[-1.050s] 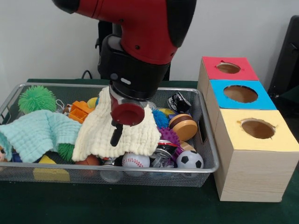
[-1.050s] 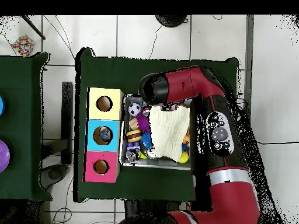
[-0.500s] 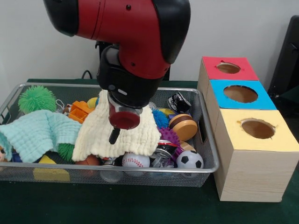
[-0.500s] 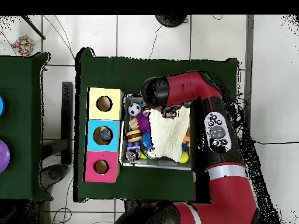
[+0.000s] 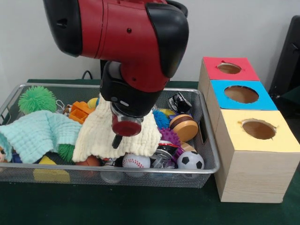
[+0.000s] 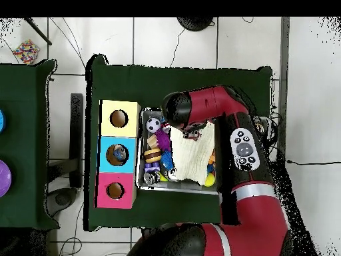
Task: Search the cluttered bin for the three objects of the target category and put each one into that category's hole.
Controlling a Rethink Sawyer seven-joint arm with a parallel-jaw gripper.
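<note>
Two dark green tables (image 5: 140, 208) on white tiled floor (image 6: 173, 40).

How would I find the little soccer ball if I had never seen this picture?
Start at the wire mesh bin on the green table and go to its front corner nearest the yellow box. The soccer ball sits there against the mesh. It is white with black patches, while the baseball nearby is white with red stitches.
</note>
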